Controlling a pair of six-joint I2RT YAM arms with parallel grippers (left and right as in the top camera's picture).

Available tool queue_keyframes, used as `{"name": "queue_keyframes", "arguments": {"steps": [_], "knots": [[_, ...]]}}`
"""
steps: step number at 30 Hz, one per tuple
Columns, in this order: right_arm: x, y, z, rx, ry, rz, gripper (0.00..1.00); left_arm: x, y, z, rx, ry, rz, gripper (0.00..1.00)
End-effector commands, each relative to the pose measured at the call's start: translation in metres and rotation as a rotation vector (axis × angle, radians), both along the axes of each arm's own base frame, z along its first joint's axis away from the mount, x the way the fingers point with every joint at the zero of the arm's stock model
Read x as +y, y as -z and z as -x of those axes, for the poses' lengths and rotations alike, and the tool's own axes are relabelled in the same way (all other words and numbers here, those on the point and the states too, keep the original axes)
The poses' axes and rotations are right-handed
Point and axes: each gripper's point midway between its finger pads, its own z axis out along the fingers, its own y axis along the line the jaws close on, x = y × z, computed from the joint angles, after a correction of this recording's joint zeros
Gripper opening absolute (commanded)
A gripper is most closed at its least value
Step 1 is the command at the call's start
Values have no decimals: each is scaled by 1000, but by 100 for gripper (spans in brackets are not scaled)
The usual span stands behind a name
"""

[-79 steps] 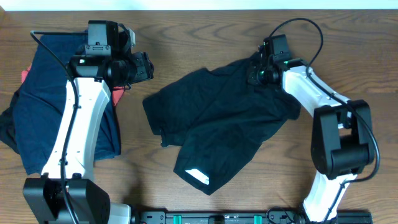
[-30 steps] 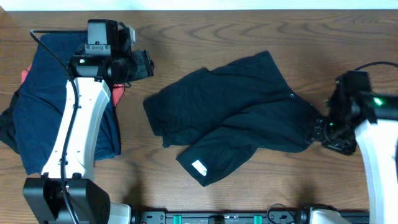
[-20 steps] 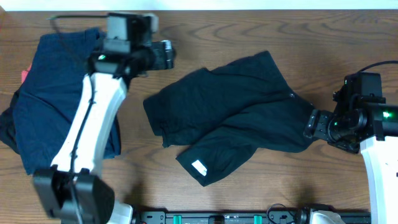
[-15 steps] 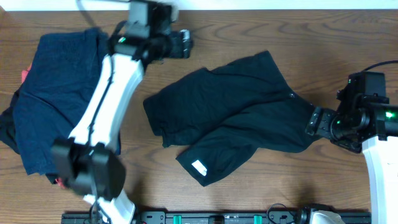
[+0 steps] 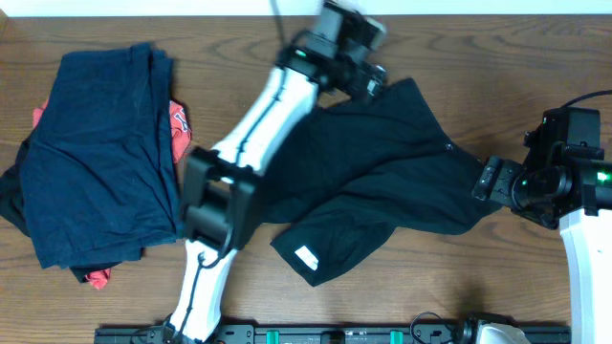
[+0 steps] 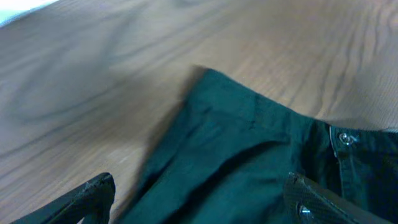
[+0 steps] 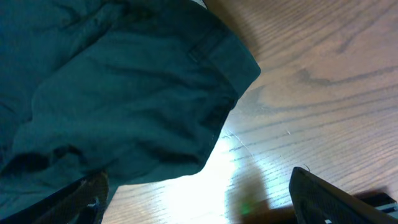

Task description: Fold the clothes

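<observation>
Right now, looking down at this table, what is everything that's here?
black fabric shorts with a small white hem logo: one, black, lying crumpled at the table's centre
navy blue fabric garment: one, navy, left side, on top of a pile
red-orange printed garment: one, red-orange, peeking out beneath the navy one
brown wooden table: one, brown, under everything
left gripper: one, black, open, above the shorts' top edge
right gripper: one, black, open, at the shorts' right edge
</observation>
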Motion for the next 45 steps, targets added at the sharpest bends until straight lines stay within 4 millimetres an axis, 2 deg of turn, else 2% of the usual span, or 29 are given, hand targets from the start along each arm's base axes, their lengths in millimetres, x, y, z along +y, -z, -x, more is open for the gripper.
{"name": "queue_keyframes", "arguments": {"steps": [1,6,10,12,14,16,18,19,24,28,38,42,45], "knots": [[-1,-7,2,-28,-13,4,92,-18,19,-2,-37,58,-22,89],[0,-9,3,-38,-16,4,92,-21,54,-3,-81,38,-160,92],[0,-9,3,-39,-17,0,92,-12,72,2,-115,50,-306,79],[0,-9,2,-41,-17,0,92,-10,76,6,-117,63,-347,65],[1,-9,2,-43,-17,-2,92,-7,79,9,-102,64,-361,43],[1,-9,2,-44,-17,-2,92,-3,84,13,-80,68,-376,27],[1,-9,2,-43,-17,-3,91,3,92,20,-46,74,-399,15],[1,-9,2,-43,-17,-3,91,5,96,23,-34,76,-407,13],[0,-11,-1,-58,-18,0,91,11,108,30,-1,83,-429,6],[0,-11,-3,-63,-18,1,90,13,113,34,16,87,-438,6],[4,-12,-6,-80,-26,-23,89,22,145,39,69,90,-472,6],[7,-13,-8,-88,-30,-35,88,34,161,35,106,60,-481,6],[7,-13,-8,-88,-31,-35,88,50,176,29,153,0,-481,6]]}}
